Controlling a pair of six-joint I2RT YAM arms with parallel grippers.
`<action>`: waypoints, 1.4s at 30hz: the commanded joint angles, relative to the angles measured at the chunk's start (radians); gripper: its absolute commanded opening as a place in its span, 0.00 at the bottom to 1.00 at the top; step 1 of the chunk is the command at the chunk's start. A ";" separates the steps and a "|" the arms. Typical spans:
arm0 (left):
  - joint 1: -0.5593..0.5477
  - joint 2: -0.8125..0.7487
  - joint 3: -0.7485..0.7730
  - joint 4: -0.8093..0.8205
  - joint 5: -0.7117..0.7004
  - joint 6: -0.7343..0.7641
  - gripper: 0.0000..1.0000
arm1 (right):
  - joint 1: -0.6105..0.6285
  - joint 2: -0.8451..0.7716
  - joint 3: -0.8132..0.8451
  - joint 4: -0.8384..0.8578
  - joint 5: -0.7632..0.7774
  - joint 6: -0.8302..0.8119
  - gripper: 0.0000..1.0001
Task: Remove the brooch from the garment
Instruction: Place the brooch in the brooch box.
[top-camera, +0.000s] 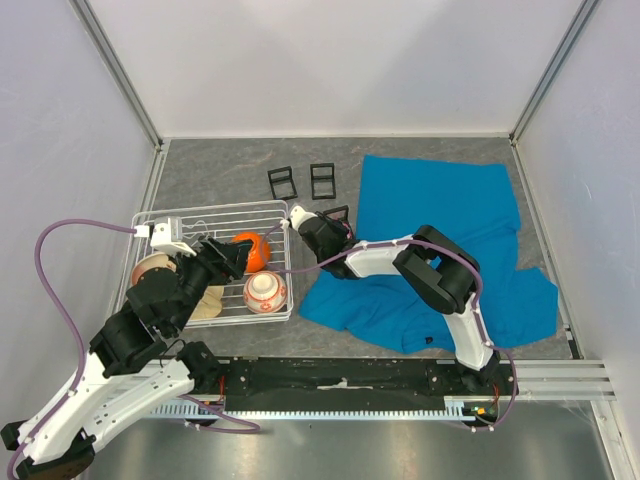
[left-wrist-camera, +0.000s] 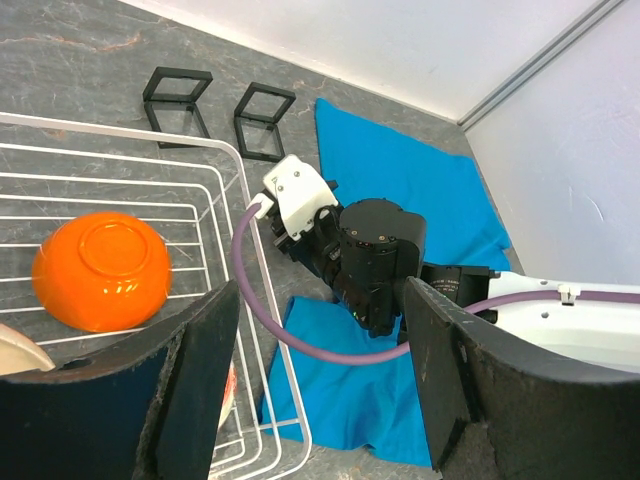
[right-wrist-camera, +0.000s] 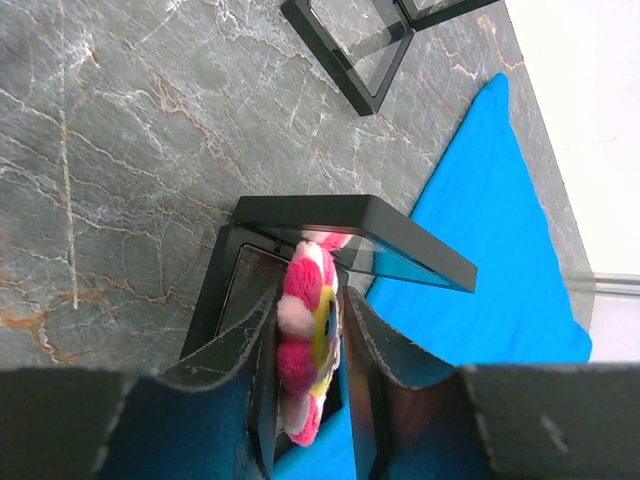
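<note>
Garment (top-camera: 450, 195) on grey marble table (top-camera: 220, 160), white walls (top-camera: 330, 60)

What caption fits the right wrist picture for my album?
The right gripper holds a fluffy pink brooch over an open black case, beside the blue garment.

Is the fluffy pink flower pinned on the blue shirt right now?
No, the right gripper holds the pink flower between its fingers over an open black case beside the blue shirt.

Fuzzy pink brooch (right-wrist-camera: 305, 340), matt teal cloth garment (top-camera: 450, 195), perhaps plastic black case (right-wrist-camera: 350, 213).
</note>
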 joint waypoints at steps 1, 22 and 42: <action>0.003 0.002 0.023 0.040 -0.001 0.029 0.73 | -0.003 -0.030 0.034 -0.021 -0.024 0.058 0.38; 0.005 0.015 0.012 0.065 0.084 0.049 0.77 | -0.038 -0.145 0.047 -0.170 -0.165 0.261 0.67; 0.003 0.390 0.052 0.163 0.515 0.092 0.82 | -0.183 -0.553 -0.176 -0.642 -0.326 0.905 0.87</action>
